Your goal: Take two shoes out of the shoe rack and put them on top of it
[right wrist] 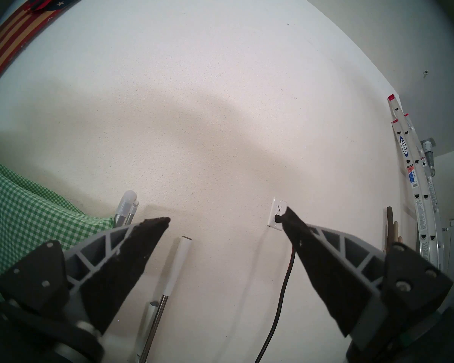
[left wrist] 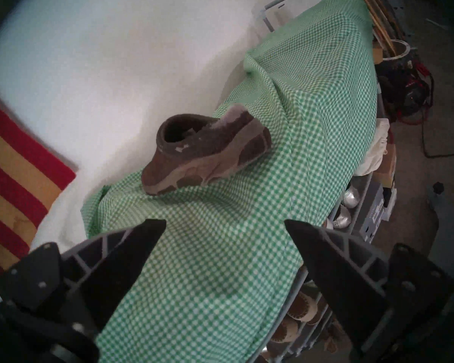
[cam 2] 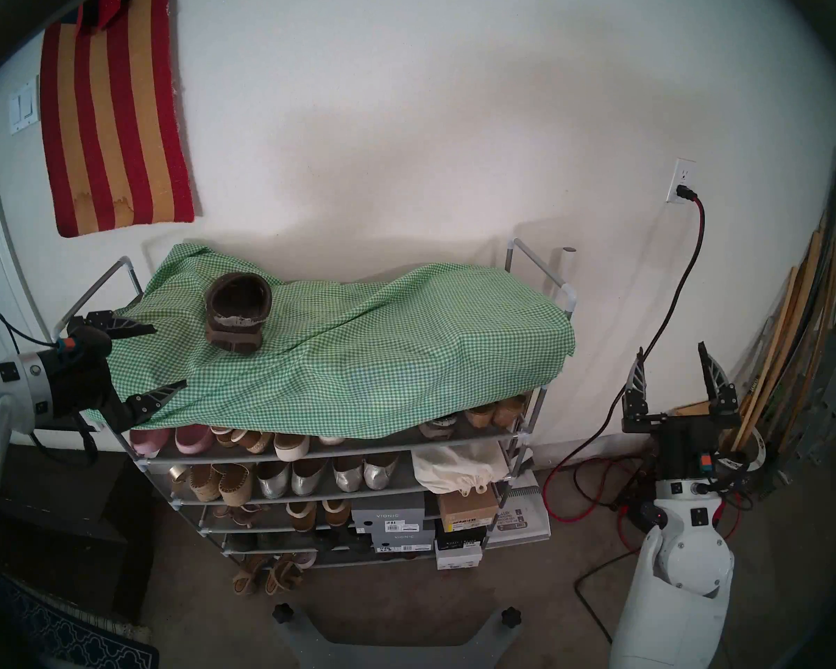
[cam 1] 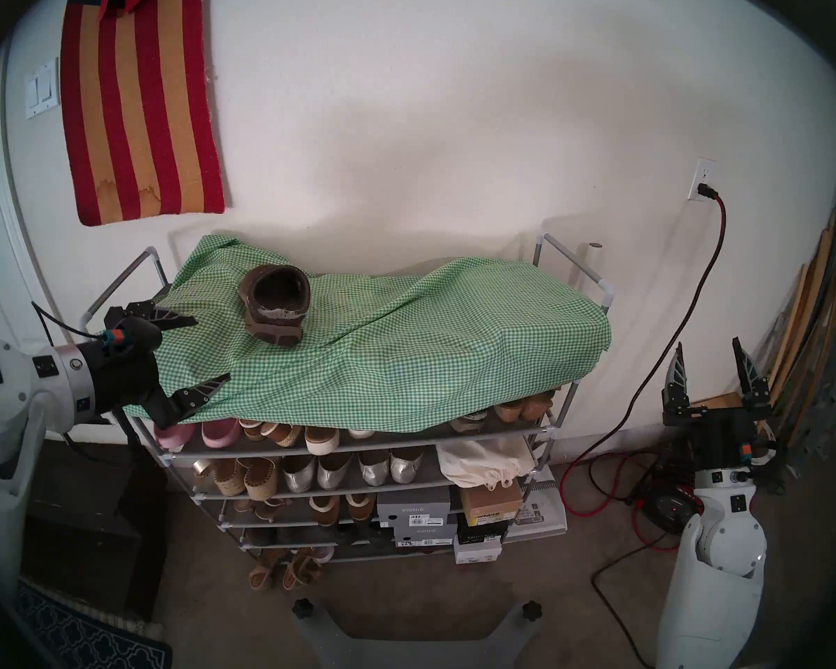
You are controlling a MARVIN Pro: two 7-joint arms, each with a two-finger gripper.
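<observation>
We see one dark brown clog (cam 1: 275,305) resting on the green-white gingham cloth (cam 1: 406,344) that drapes the top of the shoe rack (cam 1: 541,431), toward the rack's left end, its opening facing us and its heel raised on a fold of the cloth. In the left wrist view the same clog (left wrist: 199,155) lies tilted on its side edge, its sole partly showing. We cannot pick out the second clog of the pair with any certainty among the footwear on the lower shelves. Our left tool (cam 1: 191,352) hangs at the left end of the rack, pointing across the cloth, its jaws spread wide and holding nothing; its lower finger lies over the cloth's front-left edge, and whether it touches the fabric we cannot tell. It stands near the clog but apart from it. Our right tool (cam 1: 713,368) is raised well to the right of the rack, fingers pointing upward toward the white wall, jaws spread wide and empty; from its wrist camera we see a wall outlet (right wrist: 277,213) with a cord plugged in. Below the cloth, silver flats (cam 1: 353,470) and tan woven espadrilles (cam 1: 247,475) share a shelf, and shoe boxes (cam 1: 413,511) sit lower down.
</observation>
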